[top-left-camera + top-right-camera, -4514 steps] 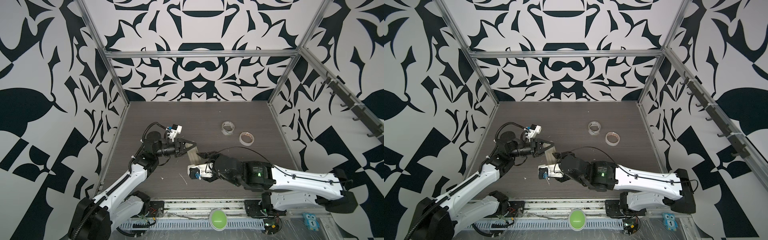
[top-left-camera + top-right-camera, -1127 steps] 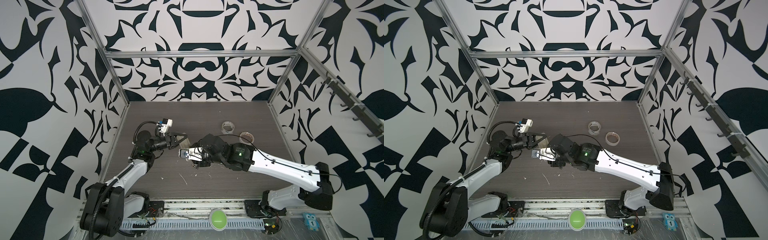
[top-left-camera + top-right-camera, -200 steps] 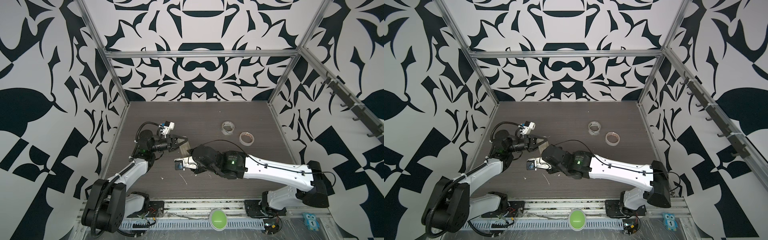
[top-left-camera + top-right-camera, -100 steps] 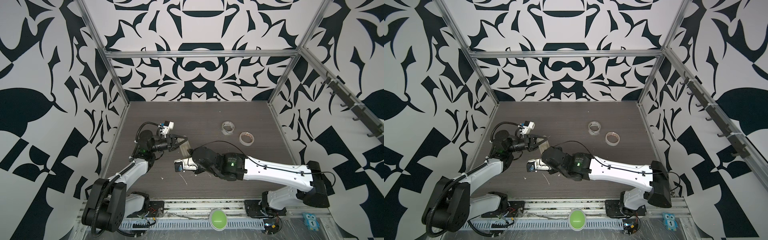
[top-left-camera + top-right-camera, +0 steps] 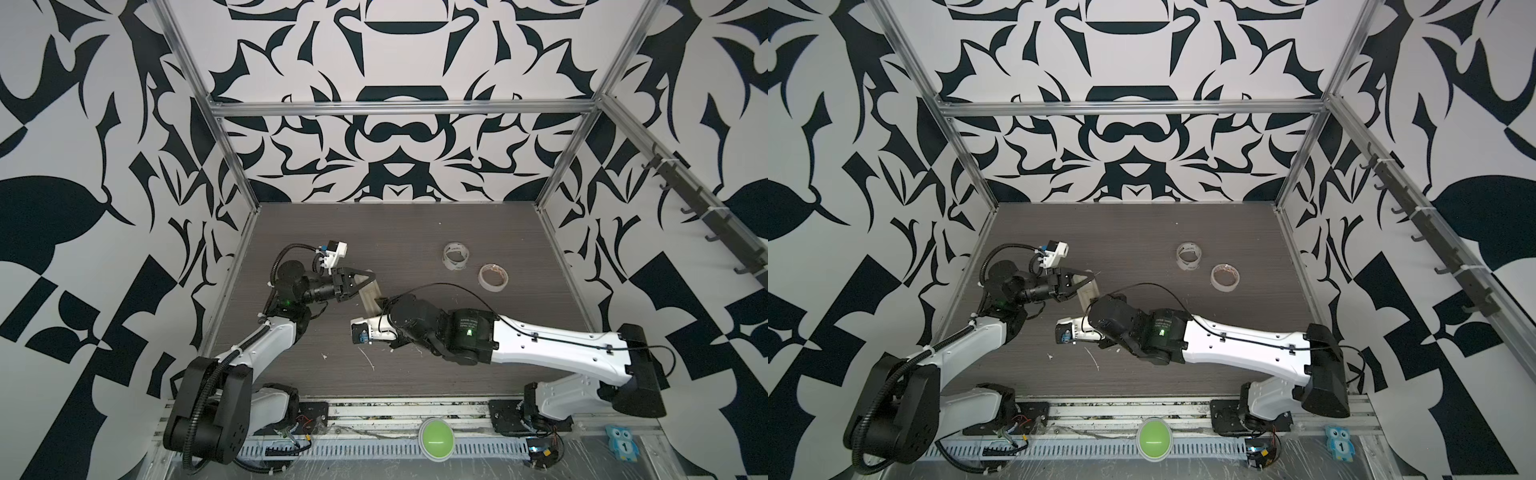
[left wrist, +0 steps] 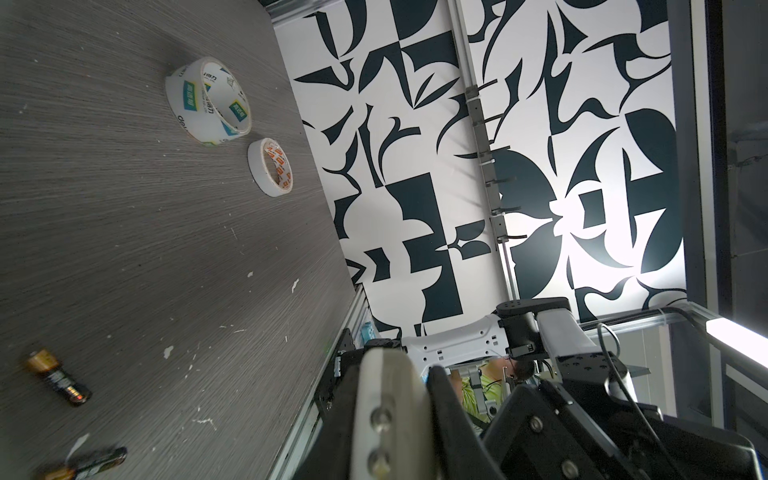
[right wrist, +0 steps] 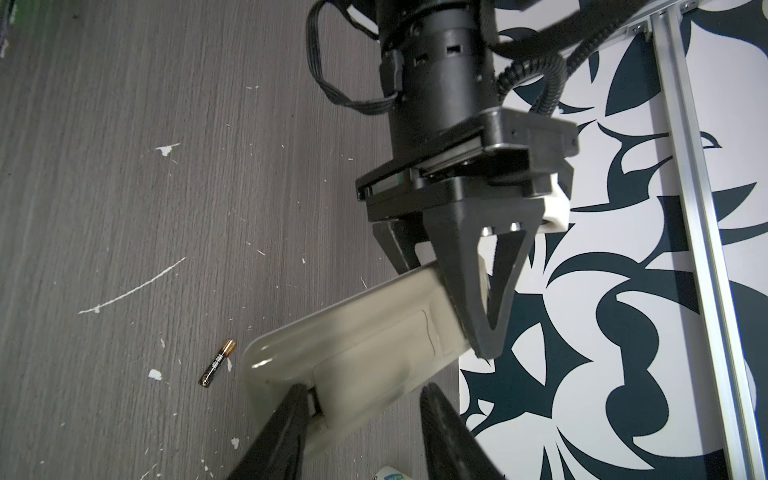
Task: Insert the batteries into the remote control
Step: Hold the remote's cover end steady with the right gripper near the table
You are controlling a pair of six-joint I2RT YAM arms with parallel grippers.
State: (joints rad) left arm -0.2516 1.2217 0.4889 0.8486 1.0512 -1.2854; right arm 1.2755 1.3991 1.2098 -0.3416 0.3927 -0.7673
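The remote control (image 7: 365, 353) hangs above the table with its pale back and battery cover toward the right wrist camera. My left gripper (image 7: 478, 324) is shut on one end of it, as both top views show (image 5: 368, 278) (image 5: 1088, 277). My right gripper (image 7: 363, 388) is open at the other end. One of its fingers (image 7: 291, 419) touches the cover's edge, where a dark gap shows, and the other stands clear of the remote. Two batteries (image 6: 58, 377) (image 6: 89, 460) lie loose on the table, one of them (image 7: 216, 363) beside the remote's end.
Two tape rolls (image 5: 456, 257) (image 5: 492, 276) lie at the back right of the table. White flecks and scratches (image 5: 368, 357) mark the dark wood-grain table (image 5: 415, 232). Patterned walls with aluminium rails (image 5: 232, 257) enclose it. The right arm (image 5: 540, 345) stretches across the front.
Over the last second hardly anything has moved, and both grippers stay at the remote. Several seconds ago the right wrist sat farther back, closer to the left gripper.
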